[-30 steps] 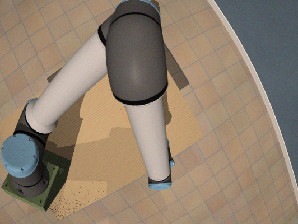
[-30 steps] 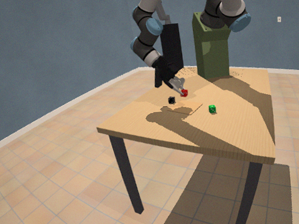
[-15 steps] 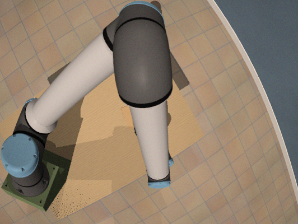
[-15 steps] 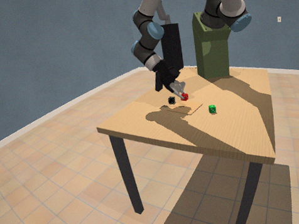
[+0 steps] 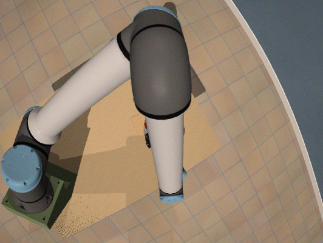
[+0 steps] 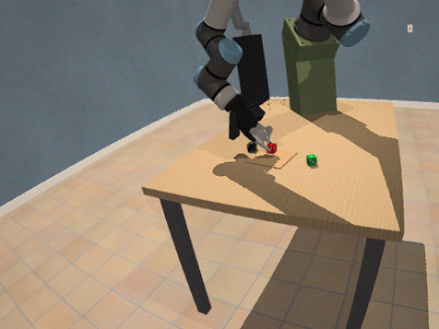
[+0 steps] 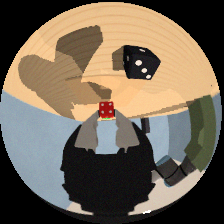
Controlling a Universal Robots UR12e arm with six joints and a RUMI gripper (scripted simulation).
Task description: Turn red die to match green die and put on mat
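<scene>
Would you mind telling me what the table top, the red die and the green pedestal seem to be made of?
Table top: pale wood, matte, with visible grain lines. Red die, held in the hand: probably hard plastic, solid colour with pale pips. Green pedestal: flat painted block, possibly metal; the look leaves it open.
</scene>
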